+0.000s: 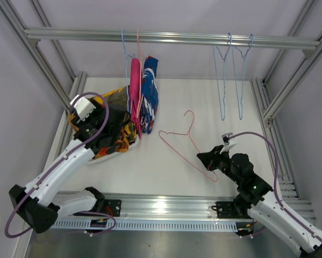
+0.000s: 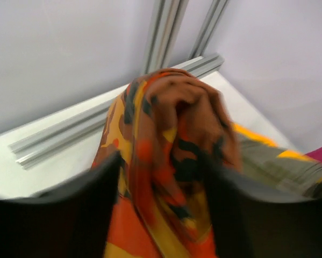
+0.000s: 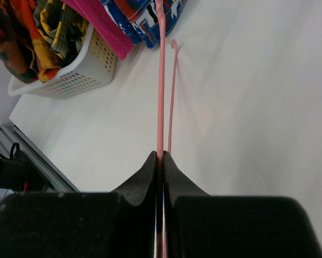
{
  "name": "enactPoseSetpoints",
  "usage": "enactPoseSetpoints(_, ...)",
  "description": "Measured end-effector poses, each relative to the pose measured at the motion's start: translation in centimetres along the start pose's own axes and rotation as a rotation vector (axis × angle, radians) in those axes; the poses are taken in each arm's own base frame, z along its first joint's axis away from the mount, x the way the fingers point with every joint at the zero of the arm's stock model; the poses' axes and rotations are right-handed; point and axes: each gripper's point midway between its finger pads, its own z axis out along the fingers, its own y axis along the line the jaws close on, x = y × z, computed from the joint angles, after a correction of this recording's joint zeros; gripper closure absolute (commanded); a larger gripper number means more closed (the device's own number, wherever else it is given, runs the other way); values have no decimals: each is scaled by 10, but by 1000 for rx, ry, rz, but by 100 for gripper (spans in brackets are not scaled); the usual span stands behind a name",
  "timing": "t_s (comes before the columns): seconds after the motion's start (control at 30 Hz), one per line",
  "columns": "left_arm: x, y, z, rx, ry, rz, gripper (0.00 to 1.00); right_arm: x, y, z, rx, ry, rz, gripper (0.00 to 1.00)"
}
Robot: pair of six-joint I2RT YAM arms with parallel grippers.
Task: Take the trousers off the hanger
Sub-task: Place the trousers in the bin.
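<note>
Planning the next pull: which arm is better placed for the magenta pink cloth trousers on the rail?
Probably left: the left gripper, jaws apart around orange camouflage trousers, sits beside the magenta pink trousers; the right gripper is shut on a pink wire hanger, farther away.

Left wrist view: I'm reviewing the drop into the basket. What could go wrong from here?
1. The orange camouflage trousers bunch between the parted fingers of the left gripper over the basket. The cloth may snag and be dragged out when the arm leaves.
2. The right gripper pinches the thin pink hanger by one end, so it could twist or slip.
</note>
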Motion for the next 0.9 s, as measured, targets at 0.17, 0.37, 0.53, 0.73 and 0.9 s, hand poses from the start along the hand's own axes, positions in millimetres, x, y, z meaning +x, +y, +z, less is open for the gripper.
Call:
enactPoseSetpoints(0.17,-13,-34,5,-5,-2,-23,1,9,-3,9,-3,27,-6,100)
enactPoseSetpoints(0.37,-30,-54,4,22,5,-43,1,18,-6,14,-9,45,-5,100)
enactPoseSetpoints(0.53,-49,-55,-1,77,1,-66,1,17,-3,13,-25,40,-5,100)
enactPoseSetpoints(0.73,-86,-10,-11,107,-29,-195,1,11,2,10,-46,13,-7,100)
enactPoseSetpoints(0.9,-79,19,-11,77,-12,-243,1,12,4,8,-56,17,-6,100)
